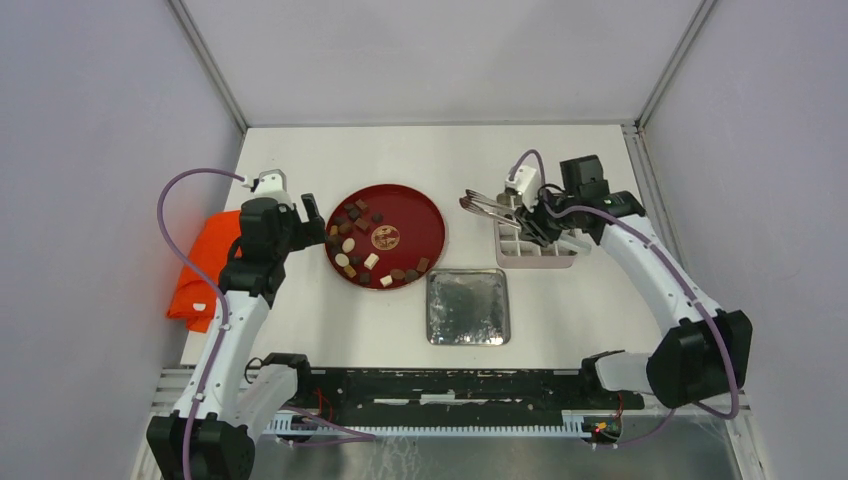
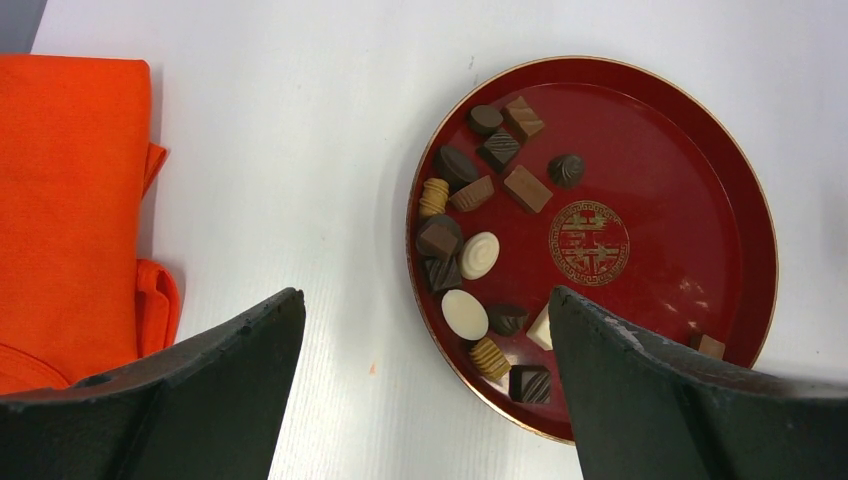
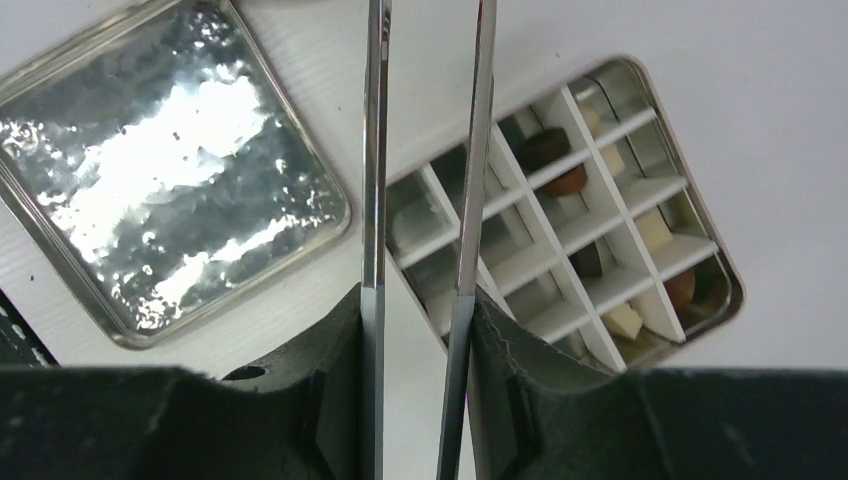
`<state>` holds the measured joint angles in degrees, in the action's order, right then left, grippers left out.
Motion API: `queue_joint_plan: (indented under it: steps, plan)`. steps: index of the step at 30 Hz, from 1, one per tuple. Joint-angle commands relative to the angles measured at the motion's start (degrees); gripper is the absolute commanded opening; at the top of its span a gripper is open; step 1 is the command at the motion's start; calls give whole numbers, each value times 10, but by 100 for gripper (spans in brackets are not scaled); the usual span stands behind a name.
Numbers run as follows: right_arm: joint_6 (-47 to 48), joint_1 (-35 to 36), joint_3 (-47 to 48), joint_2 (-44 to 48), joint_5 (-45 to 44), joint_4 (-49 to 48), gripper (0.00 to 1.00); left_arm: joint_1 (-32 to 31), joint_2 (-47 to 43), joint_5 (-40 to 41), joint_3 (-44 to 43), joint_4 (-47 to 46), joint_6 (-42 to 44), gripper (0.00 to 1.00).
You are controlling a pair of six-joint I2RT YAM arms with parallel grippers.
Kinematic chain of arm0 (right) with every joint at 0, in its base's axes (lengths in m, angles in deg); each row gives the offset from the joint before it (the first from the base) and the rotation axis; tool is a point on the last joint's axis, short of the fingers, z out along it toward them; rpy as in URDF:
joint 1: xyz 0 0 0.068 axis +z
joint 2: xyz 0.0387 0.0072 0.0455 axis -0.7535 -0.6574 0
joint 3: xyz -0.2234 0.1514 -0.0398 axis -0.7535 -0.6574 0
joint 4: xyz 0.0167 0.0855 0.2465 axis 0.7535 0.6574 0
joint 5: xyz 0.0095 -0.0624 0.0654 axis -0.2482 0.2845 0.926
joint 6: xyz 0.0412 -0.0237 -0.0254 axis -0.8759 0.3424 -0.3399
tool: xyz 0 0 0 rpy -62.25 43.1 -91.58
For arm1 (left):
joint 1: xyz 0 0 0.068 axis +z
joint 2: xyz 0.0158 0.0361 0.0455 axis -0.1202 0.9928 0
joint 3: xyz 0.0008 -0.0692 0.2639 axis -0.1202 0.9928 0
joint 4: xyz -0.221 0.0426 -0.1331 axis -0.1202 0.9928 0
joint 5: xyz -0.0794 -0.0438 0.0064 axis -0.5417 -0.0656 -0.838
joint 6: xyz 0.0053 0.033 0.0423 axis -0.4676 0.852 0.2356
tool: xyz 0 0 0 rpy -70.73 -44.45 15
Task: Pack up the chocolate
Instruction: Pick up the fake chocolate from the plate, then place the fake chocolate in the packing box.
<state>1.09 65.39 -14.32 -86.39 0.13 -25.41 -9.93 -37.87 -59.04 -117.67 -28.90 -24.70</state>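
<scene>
Several pieces of chocolate (image 1: 362, 245), dark, light brown and cream-white, lie on the left half of the round red plate (image 1: 428, 215). In the left wrist view the chocolate (image 2: 479, 254) lies along the plate's (image 2: 670, 180) left side. My left gripper (image 1: 308, 222) hovers open over the plate's left rim, with nothing between its fingers (image 2: 425, 300). My right gripper (image 1: 535, 225) is shut on metal tongs (image 1: 485, 205) above the pale grid box (image 1: 540, 258). The tongs (image 3: 375, 150) run up out of the right wrist view, tips hidden. Some box (image 3: 560, 215) cells hold chocolate (image 3: 548, 148).
A square shiny metal tin (image 1: 468, 305) lies in front of the plate and fills the upper left of the right wrist view (image 3: 170, 170). A folded orange cloth (image 1: 205, 265) lies at the table's left edge, to the left of my left arm (image 2: 70, 200).
</scene>
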Motion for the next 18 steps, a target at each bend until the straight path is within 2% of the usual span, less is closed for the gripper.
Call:
queue_joint_plan:
  steps: [1,9,18]
  plan:
    - [47,-60,-25,57,20,39,0,1,-8,-13,-1,-11,19,96]
    - [143,-191,-55,77,27,115,1,1,-8,-18,0,-11,20,96]
    - [184,-211,-82,64,52,146,7,1,-7,-20,0,-11,20,96]
